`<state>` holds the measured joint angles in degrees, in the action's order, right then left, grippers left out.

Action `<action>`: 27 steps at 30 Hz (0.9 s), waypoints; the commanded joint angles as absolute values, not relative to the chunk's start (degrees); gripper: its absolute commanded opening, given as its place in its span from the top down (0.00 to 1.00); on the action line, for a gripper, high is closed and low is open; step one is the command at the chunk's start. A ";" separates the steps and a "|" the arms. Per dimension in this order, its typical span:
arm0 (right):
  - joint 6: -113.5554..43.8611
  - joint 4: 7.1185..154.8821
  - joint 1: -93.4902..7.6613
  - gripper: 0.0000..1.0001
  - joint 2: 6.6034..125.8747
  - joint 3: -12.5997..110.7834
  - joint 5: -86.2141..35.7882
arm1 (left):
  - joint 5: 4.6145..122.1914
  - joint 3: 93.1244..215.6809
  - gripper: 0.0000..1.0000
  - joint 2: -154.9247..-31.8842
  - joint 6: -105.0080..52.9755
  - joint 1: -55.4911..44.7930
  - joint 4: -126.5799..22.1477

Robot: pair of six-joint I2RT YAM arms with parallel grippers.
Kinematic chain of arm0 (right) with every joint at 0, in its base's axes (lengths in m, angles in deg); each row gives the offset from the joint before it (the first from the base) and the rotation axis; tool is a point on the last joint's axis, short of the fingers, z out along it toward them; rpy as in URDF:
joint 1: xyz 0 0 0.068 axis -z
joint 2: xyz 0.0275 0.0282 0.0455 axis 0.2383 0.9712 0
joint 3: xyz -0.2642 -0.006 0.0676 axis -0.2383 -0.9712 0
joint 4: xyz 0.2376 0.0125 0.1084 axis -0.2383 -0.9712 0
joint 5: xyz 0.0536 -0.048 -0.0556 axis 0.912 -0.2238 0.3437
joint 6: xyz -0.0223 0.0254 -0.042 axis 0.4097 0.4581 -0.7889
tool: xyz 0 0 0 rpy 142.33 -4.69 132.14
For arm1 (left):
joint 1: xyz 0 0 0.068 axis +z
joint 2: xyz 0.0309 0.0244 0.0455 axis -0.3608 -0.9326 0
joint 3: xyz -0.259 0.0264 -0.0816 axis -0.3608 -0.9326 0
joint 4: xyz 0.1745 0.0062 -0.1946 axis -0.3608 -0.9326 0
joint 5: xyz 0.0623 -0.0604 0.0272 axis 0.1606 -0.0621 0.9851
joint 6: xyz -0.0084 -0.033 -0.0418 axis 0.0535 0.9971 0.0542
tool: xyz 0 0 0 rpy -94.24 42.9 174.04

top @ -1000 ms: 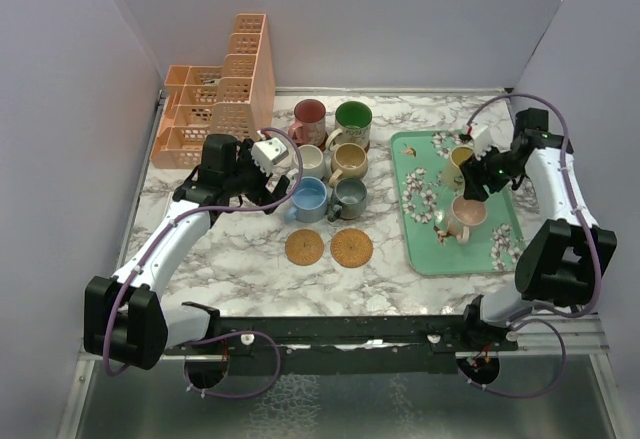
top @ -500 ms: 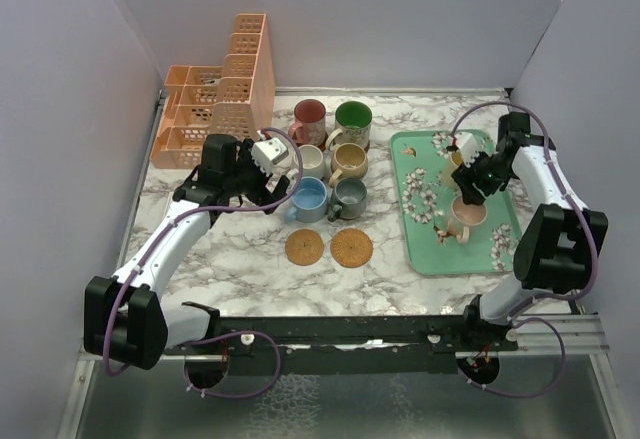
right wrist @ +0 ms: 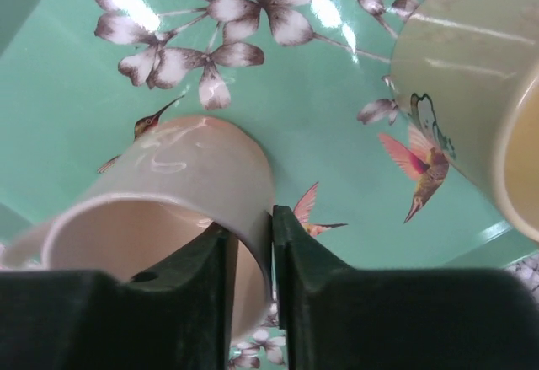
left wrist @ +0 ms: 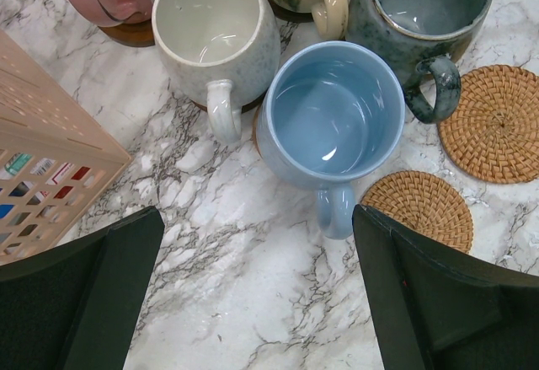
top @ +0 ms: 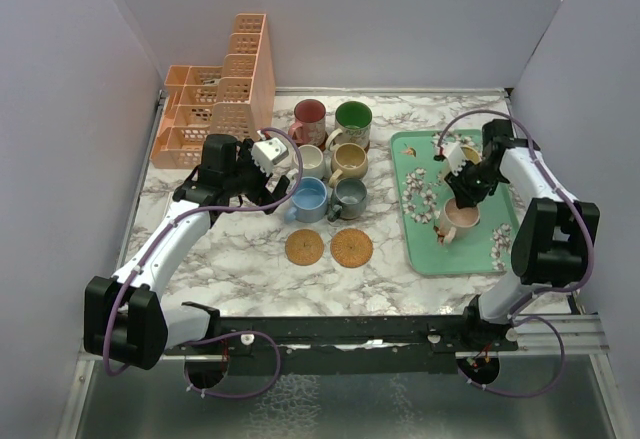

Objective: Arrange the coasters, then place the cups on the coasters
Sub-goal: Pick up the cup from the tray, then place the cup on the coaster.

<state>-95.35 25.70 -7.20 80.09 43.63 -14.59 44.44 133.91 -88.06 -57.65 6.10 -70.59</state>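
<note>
Right jaws clenched on pink cup (right wrist: 194, 168) wall, one inside rim, one outside: rim pinch suits lift off tray (right wrist: 320, 117). Left jaws released, blue cup (left wrist: 328, 117) below, between them.

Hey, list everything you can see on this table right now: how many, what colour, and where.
table: one, white marble, under everything
organiser: one, peach lattice, back left
tray: one, mint-green floral, right side
centre mugs: six, named by inside colour: red mug, green mug, cream mug, tan mug, blue mug, grey mug; two columns mid-table
pink mug: one, pink inside, on the tray
yellow mug: one, pale yellow, on the tray behind the pink mug
bare coasters: two, woven tan, in front of the centre mugs
left gripper: jaws open, above the blue mug
right gripper: jaws shut on the pink mug's rim
</note>
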 commanded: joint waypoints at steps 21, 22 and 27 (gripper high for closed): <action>-71.43 21.14 -24.59 0.99 69.74 50.43 -12.58 | 55.67 139.44 0.01 -90.71 -57.66 6.47 -69.84; -70.12 21.09 -26.23 0.99 69.95 51.26 -12.68 | 57.11 140.20 0.01 -91.09 -57.32 6.52 -69.88; -64.14 22.45 -36.66 0.99 71.65 54.46 -16.00 | 62.00 143.57 0.01 -93.43 -54.18 7.41 -68.77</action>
